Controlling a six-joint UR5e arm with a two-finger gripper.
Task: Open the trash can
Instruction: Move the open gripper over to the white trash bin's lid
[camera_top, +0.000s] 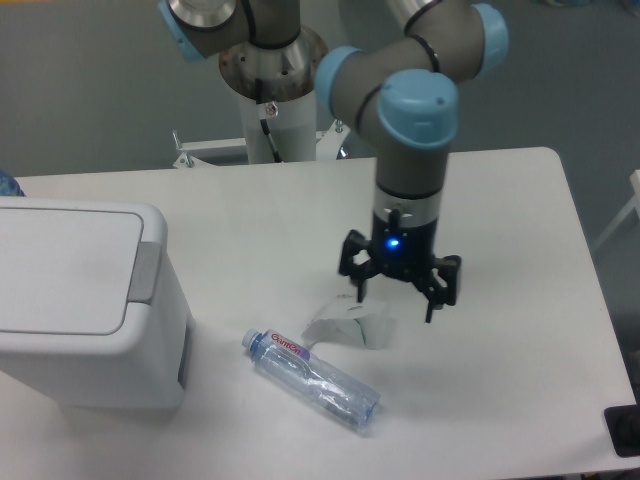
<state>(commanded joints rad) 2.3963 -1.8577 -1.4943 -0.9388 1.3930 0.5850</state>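
The trash can (85, 330) is a large boxy white bin at the left of the table. Its flat white lid (65, 265) is down, with the grey push tab (145, 272) on its right edge. My gripper (398, 298) hangs pointing down over the middle of the table, well to the right of the bin. Its fingers (432, 300) are spread apart and hold nothing. It hovers well above and to the right of the crumpled white paper.
A crumpled white paper (350, 322) lies under the gripper. A clear plastic bottle (312, 378) lies on its side in front of it. The arm's base (272, 95) stands behind the table. The table's right edge (590, 290) slants down.
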